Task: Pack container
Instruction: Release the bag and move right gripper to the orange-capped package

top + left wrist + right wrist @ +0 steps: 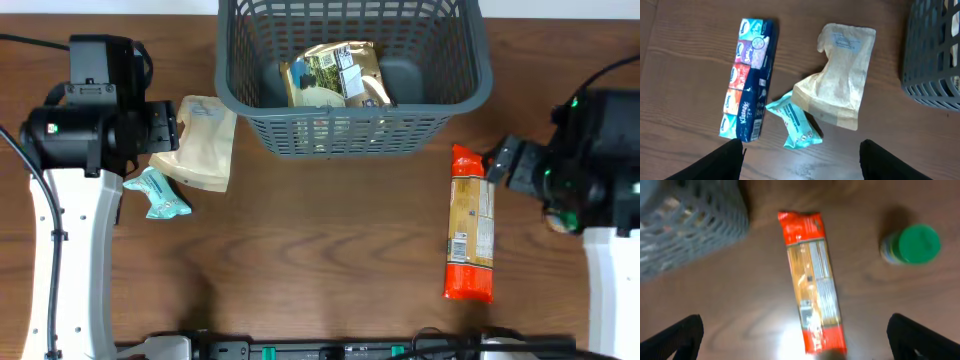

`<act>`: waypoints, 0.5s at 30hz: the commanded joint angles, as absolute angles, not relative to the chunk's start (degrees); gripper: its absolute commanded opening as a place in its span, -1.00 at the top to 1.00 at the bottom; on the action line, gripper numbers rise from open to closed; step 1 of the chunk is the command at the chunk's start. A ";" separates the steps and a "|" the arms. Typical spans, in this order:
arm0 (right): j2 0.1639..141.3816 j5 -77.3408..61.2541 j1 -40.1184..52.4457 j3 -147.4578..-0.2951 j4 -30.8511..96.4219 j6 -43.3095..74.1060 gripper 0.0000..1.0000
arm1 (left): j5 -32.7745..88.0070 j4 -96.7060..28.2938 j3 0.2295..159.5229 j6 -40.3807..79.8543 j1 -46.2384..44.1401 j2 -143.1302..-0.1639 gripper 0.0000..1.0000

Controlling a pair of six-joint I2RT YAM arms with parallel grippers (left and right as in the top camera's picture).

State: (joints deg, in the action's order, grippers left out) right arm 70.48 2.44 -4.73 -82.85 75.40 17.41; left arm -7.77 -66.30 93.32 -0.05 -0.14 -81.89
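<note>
**Hazard check: long packet versus basket rim**

The container (pixel 350 130) stands upright at the far middle of the table (pixel 330 250), mouth up, long axis seemingly left-right. My left gripper (pixel 802 165) and right gripper (pixel 797 345) both hang with jaws apart, empty. The pasta packet (pixel 815 280) lies crosswise to it; unturned, it may catch the rim.

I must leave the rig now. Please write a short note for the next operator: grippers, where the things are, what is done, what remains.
Left gripper: jaws open, empty, above the teal packet and beige pouch; a tissue pack lies beside them.
Right gripper: jaws open, empty, above the orange pasta packet; a green-lidded jar stands nearby.
Container: holds one gold packet.
Done: one packet is in.
Left: five items lie on the table, probably all to pack.
</note>
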 commanded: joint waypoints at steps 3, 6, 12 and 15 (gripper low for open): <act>71.13 4.47 -4.36 -66.41 61.80 18.85 -0.99 | -8.19 -66.57 93.97 -0.38 0.10 -82.15 -0.47; 73.52 4.49 -4.36 -58.92 53.91 18.83 -0.98 | -8.19 -66.59 93.97 -0.38 0.10 -82.15 -0.47; 81.06 4.49 -4.43 -52.45 43.77 18.83 -0.99 | -8.21 -66.59 93.97 -0.38 0.10 -82.15 -0.47; 84.62 4.54 -4.40 -51.83 41.74 18.81 -0.99 | -8.19 -66.61 93.97 -0.40 0.10 -82.15 -0.47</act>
State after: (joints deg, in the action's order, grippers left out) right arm 82.21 3.70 -4.73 -52.49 42.81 17.85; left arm -7.75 -66.30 93.32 -0.05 -0.10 -81.89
